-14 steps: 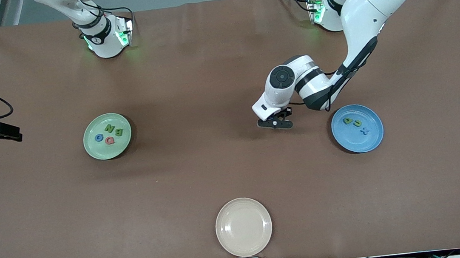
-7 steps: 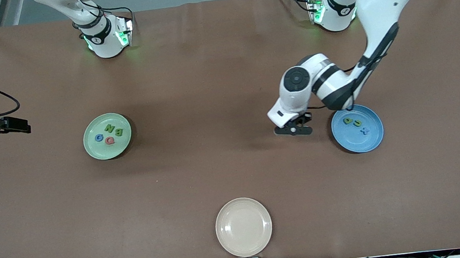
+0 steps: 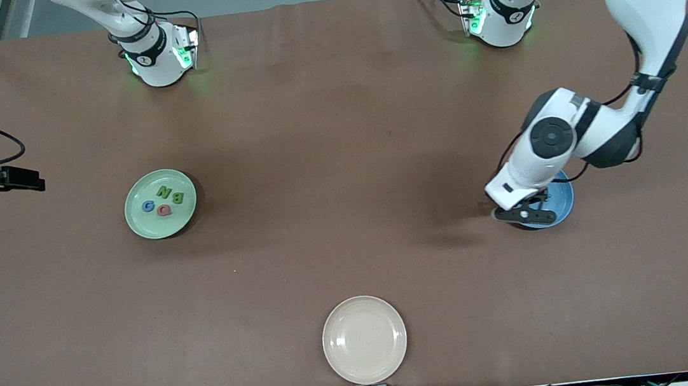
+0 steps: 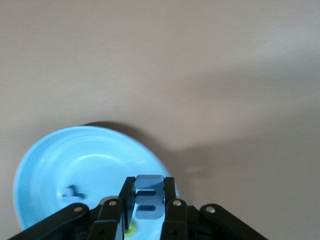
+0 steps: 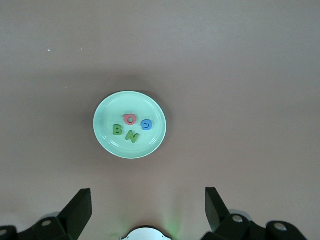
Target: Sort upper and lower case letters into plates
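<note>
My left gripper [image 3: 525,213] is shut on a small blue letter E [image 4: 149,202] and holds it over the rim of the blue plate [image 3: 565,194] on its side toward the table's middle. The left wrist view shows the blue plate [image 4: 75,155] with a blue plus-like t [image 4: 72,191] in it; the hand hides the other letters. The pale green plate [image 3: 141,226] holds a green N [image 3: 163,191], green B [image 3: 178,197], blue G [image 3: 148,206] and red Q [image 3: 163,210]. My right gripper [image 3: 20,183] is open and empty, up at the right arm's end, looking down on the green plate [image 5: 107,142].
An empty cream-beige plate [image 3: 364,339] lies at the table's edge nearest the front camera. The two arm bases [image 3: 157,56] stand along the table's edge farthest from the camera.
My left gripper has carried the blue E from the table's middle toward the left arm's end, to over the blue plate. The right gripper has barely shifted.
</note>
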Available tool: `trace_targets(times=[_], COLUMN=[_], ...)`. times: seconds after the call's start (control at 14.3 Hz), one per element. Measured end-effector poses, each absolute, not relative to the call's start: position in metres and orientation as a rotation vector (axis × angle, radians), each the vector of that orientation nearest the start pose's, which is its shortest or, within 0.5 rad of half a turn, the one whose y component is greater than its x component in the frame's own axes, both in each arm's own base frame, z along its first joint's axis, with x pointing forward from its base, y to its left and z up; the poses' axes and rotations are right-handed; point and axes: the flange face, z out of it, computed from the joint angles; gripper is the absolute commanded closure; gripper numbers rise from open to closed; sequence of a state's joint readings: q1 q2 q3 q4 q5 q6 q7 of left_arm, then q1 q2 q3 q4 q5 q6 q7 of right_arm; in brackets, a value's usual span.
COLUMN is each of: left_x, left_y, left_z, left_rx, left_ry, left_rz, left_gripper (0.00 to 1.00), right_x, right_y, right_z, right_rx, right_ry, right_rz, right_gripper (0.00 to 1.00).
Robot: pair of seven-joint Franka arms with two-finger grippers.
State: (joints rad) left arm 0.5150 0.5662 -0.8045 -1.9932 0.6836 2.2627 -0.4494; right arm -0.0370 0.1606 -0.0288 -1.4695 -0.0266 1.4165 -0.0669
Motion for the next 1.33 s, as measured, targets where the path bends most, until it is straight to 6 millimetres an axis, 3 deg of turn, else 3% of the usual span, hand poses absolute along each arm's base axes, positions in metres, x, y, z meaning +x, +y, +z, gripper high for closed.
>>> trace_targets(times=[0.35, 0.56, 0.91, 0.98, 1.12, 1.33], left_x=[0.583, 0.581, 0.579, 0.579, 0.579, 0.582], left_y=[-0.100, -0.095, -0.088, -0.088, -0.088, -0.086], left_z=[0.222, 0.210, 0.197, 0.196, 0.196, 0.199], left_rx=[-3.031, -3.046, -3.029, -3.029, -3.029, -3.031], left_ry=[0.405, 0.425, 0.447, 0.447, 0.448, 0.439], left_rz=[0.089, 0.124, 0.139, 0.141, 0.141, 0.130], left_gripper=[0.93, 0.93, 0.84, 0.72, 0.02, 0.00], right_x=[0.568, 0.545, 0.505, 0.502, 0.498, 0.497], right_y=[-0.035, -0.037, -0.041, -0.040, -0.037, -0.038], right_z=[0.594, 0.614, 0.648, 0.652, 0.654, 0.654], right_rx=[-3.143, -3.142, -3.140, -3.140, -3.139, -3.138], right_ry=[-0.010, 0.000, 0.012, 0.009, 0.001, 0.002], right_rz=[0.296, 0.274, 0.212, 0.206, 0.210, 0.213], right_gripper=[0.00, 0.00, 0.00, 0.00, 0.00, 0.00])
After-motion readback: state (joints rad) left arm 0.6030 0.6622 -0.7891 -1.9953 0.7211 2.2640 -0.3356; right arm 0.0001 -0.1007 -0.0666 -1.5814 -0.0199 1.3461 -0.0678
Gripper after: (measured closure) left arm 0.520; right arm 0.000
